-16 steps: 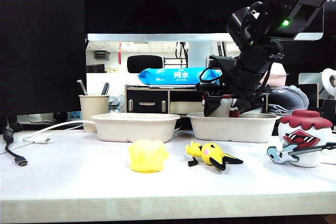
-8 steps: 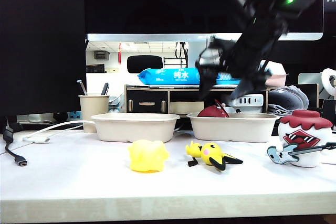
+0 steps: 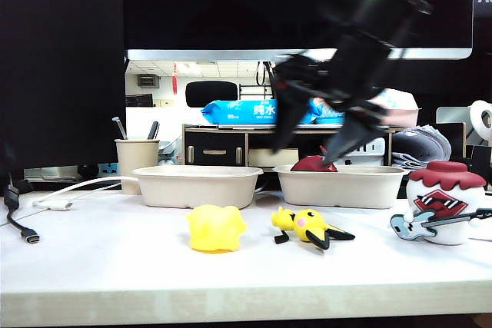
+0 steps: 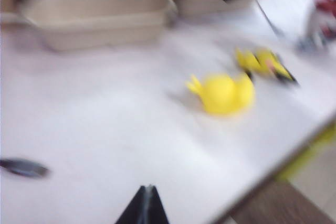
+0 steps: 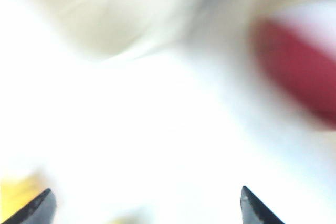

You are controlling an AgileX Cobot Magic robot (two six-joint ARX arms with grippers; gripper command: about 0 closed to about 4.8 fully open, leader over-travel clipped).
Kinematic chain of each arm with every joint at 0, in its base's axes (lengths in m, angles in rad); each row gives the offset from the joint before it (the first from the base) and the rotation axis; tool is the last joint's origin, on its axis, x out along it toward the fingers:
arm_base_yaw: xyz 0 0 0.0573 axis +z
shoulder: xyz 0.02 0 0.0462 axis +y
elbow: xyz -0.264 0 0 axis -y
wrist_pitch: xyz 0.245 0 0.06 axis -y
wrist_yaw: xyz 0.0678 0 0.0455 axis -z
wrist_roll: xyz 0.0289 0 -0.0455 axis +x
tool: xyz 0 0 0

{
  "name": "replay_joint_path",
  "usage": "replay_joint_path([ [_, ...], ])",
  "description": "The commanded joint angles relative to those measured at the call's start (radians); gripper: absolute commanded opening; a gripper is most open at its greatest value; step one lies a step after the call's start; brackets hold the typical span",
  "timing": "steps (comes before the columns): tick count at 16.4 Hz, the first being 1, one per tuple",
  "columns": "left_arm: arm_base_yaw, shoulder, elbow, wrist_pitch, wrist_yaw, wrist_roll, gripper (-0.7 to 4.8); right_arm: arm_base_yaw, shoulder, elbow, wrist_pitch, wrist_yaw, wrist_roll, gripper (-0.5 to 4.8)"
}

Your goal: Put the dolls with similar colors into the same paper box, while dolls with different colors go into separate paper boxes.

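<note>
My right gripper (image 3: 314, 137) hangs open and blurred above the right paper box (image 3: 342, 188); nothing is between its fingers (image 5: 147, 209). A white doll with a dark-red cap (image 3: 311, 164) lies in that box, a red smear (image 5: 299, 72) in the right wrist view. The left paper box (image 3: 198, 187) shows nothing inside. In front of the boxes lie the yellow blob doll (image 3: 216, 228) and the yellow black-eared doll (image 3: 311, 226). The guitar doll (image 3: 446, 201) stands at the right. My left gripper (image 4: 148, 195) is shut, low over the table's near side, short of the blob (image 4: 223, 93).
A beige pen cup (image 3: 137, 160) stands behind the left box. White and black cables (image 3: 46, 203) trail across the table's left end, with a plug (image 4: 23, 167) in the left wrist view. A monitor fills the background. The table's front edge (image 3: 246, 301) runs close to the dolls.
My right gripper opened over the right box, left the red-capped doll in it, then rose and swung left. The other dolls and both boxes stayed put.
</note>
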Motion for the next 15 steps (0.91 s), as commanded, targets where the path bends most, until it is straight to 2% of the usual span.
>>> replay_joint_path([
  [1,-0.039,0.025,0.001,0.013,0.003,0.004,-0.05,0.098,-0.005,0.002,-0.032,-0.008,-0.008,4.72],
  [3,-0.053,0.042,0.001,0.012,0.005,0.004,-0.05,0.22,-0.004,0.002,-0.059,0.028,-0.01,4.72],
  [5,-0.053,0.06,0.001,0.013,0.003,0.004,-0.05,0.292,0.002,0.002,-0.051,0.109,-0.025,4.72],
  [15,-0.053,0.087,0.001,0.01,0.003,0.004,-0.05,0.327,0.113,0.002,-0.071,0.105,-0.014,4.71],
])
